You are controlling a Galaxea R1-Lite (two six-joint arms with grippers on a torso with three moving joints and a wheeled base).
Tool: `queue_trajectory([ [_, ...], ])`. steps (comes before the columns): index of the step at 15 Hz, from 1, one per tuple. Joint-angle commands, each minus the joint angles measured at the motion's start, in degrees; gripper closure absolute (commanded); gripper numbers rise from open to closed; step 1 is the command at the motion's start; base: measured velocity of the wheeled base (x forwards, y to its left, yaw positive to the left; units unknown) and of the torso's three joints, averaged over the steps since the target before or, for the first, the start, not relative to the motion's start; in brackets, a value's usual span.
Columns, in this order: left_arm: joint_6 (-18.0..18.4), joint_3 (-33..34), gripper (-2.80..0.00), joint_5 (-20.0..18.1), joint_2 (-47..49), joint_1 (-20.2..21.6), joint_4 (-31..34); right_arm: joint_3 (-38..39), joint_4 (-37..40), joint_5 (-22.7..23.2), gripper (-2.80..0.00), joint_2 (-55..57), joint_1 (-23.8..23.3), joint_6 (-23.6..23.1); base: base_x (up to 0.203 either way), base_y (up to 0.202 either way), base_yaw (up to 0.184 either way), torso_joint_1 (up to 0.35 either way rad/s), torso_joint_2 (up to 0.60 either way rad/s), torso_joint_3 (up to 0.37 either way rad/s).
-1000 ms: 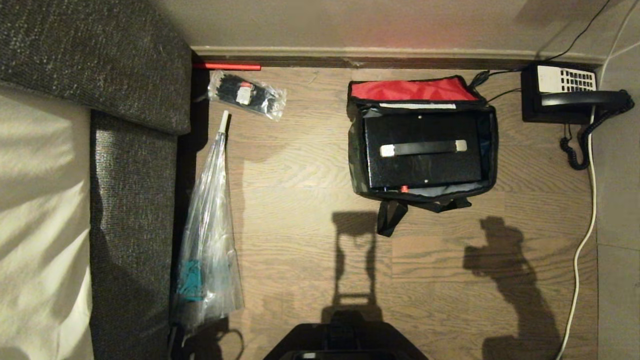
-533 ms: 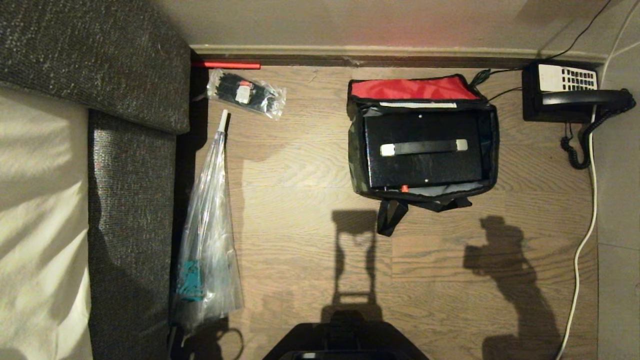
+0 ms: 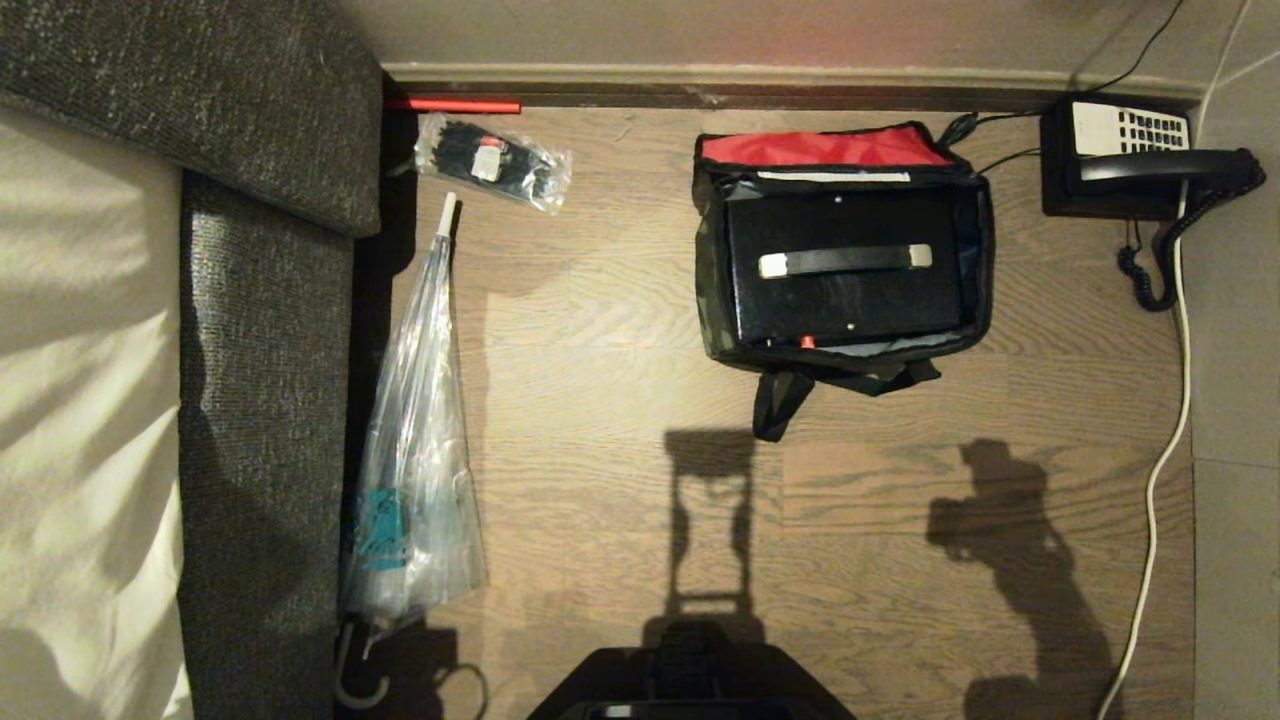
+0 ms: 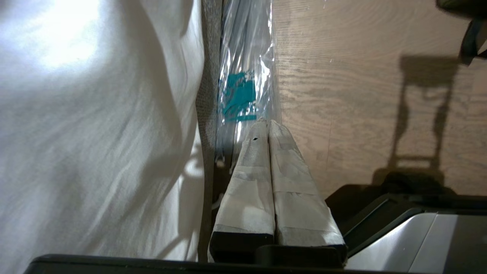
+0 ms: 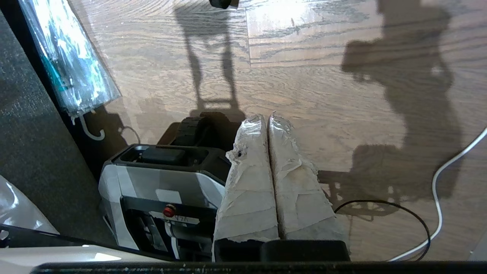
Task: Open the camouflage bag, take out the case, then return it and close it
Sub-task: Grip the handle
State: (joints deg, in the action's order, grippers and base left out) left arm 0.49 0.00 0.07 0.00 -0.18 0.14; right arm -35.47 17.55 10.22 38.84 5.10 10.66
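Observation:
The camouflage bag [image 3: 708, 300] stands open on the wood floor near the far wall, its red-lined lid [image 3: 820, 148] folded back. Inside it sits the black case [image 3: 845, 305], with a dark bar [image 3: 845, 261] on top that is whitish at its ends. Neither gripper shows in the head view. In the left wrist view my left gripper [image 4: 268, 122] is shut and empty, low beside the bed's edge. My right gripper [image 5: 267, 117] is also shut and empty, above bare floor beside my base, well short of the bag.
A black desk telephone [image 3: 1120, 170] with a coiled cord sits right of the bag, and a white cable [image 3: 1165, 460] runs along the right side. A clear folded umbrella [image 3: 420, 450] and a small plastic packet [image 3: 495, 175] lie left, beside the grey bed [image 3: 270, 420].
The whole head view has shifted: bag, telephone and wall edge sit slightly higher in the picture. Both arms have moved slightly sideways and the bag's contents look the same.

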Motion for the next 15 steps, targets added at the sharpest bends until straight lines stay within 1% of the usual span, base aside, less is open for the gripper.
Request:
queue_trajectory([
  [1,-0.2,0.1,0.0,0.0,0.0,0.0,0.1,0.0,0.1,0.1,0.0,0.1,0.0,0.1,0.0,0.0,0.0,0.0,0.0,0.0],
  [5,-0.1,0.0,0.0,0.1,0.0,0.0,0.0,0.0,0.2,-0.2,0.0,0.1,0.0,-0.5,0.0,0.0,0.0,0.0,0.0,0.0],
  [7,-0.1,0.1,0.0,0.0,0.0,0.0,0.1,0.4,0.4,-0.2,0.0,0.3,0.0,-5.1,0.0,0.0,0.0,0.0,0.0,0.0],
  [9,-0.1,0.0,0.0,0.0,0.0,0.0,0.0,0.9,0.4,-0.7,0.0,2.8,0.0,-11.2,0.0,0.0,0.0,0.0,0.0,0.0],
  [10,-0.1,0.0,0.0,0.1,0.0,0.0,0.0,1.0,0.2,-2.7,0.0,4.9,0.2,-14.5,0.0,0.0,0.0,0.0,0.0,0.0],
  [11,-0.1,0.0,0.0,0.1,0.0,0.0,0.0,1.1,-0.2,-5.7,0.0,7.3,2.0,-17.4,0.0,0.0,0.0,0.0,0.0,0.0],
  [12,-0.1,0.0,0.0,0.1,0.0,0.0,0.1,1.1,-1.2,-9.1,0.0,10.4,3.8,-19.3,0.0,0.0,0.0,0.0,0.0,0.0],
  [13,-0.1,0.0,0.0,0.0,0.0,0.0,0.1,0.8,-4.0,-11.9,0.0,14.3,4.8,-20.7,0.0,0.0,0.0,0.0,0.0,0.0],
  [14,-0.1,0.0,0.0,0.1,0.0,0.0,0.0,0.6,-7.8,-13.4,0.0,18.3,5.9,-22.6,0.0,0.0,0.0,0.0,0.0,0.0],
  [15,-0.1,0.1,0.0,0.0,0.0,0.0,0.0,0.6,-12.2,-14.8,0.0,22.4,7.0,-25.6,0.0,0.0,0.0,0.0,0.0,0.0],
])
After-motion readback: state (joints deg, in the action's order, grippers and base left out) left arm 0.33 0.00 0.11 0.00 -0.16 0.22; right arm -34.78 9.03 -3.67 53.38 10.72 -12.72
